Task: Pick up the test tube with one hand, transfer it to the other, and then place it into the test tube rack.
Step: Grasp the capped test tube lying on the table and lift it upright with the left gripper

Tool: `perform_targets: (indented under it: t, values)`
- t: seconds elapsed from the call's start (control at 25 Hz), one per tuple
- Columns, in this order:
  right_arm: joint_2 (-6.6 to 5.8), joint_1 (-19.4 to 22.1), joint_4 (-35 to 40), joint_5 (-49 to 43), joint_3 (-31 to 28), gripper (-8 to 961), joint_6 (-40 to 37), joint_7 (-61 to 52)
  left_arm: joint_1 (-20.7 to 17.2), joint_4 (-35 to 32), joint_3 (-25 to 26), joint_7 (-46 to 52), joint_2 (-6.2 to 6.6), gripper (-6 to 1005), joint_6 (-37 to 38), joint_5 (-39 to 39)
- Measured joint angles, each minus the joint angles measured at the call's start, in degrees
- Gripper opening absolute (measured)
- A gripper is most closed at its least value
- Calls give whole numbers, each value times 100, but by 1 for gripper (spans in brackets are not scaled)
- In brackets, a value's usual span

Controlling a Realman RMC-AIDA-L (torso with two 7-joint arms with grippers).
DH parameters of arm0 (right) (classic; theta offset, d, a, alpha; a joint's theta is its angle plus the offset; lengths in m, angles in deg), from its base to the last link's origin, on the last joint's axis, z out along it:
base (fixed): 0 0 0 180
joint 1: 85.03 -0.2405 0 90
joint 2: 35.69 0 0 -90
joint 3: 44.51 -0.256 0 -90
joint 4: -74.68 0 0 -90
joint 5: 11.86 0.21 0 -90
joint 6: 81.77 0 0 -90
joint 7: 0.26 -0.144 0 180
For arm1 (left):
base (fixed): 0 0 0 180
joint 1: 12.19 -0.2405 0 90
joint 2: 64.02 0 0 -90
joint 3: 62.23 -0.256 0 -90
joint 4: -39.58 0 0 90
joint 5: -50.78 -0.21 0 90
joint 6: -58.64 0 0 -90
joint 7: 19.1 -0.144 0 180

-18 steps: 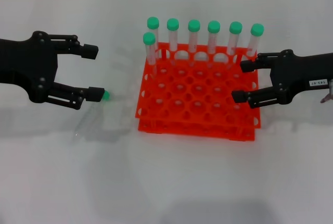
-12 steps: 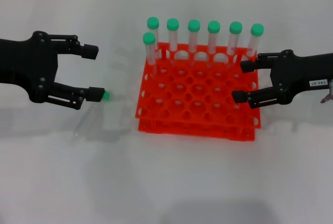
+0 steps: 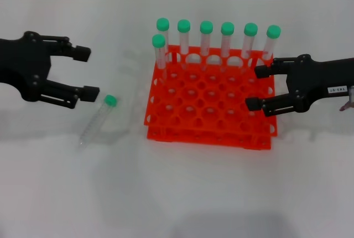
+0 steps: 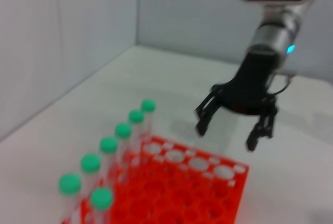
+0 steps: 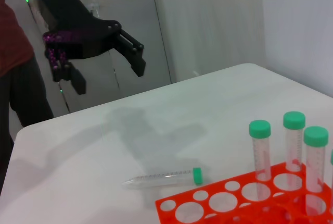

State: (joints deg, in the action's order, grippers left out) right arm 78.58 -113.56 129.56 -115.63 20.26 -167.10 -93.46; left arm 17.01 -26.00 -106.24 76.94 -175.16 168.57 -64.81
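A clear test tube [image 3: 98, 119] with a green cap lies on the white table, left of the orange-red rack [image 3: 207, 137]. It also shows in the right wrist view [image 5: 164, 178]. My left gripper [image 3: 87, 72] is open and empty, hovering to the upper left of the tube's cap, apart from it. It shows in the right wrist view [image 5: 109, 77] with a green light on its wrist. My right gripper [image 3: 255, 87], with a white label, is open and empty over the rack's right edge. It shows in the left wrist view [image 4: 227, 135].
Several green-capped tubes [image 3: 206, 39] stand upright along the rack's back row, and one [image 3: 159, 52] stands just in front at the left corner. The rack's other holes [image 3: 210, 94] hold nothing. A person in dark red [image 5: 10, 52] stands beyond the table's left side.
My left gripper has drawn back to the left, away from the lying tube, so the tube's green cap now shows fully. The right gripper has barely moved.
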Motion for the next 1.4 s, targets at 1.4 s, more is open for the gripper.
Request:
perform_targets:
  t: [1.4]
  values:
    - [91, -211, -163, 43, 2, 841, 203, 46, 1344, 1019, -660, 3032, -250, 881, -1123, -3798]
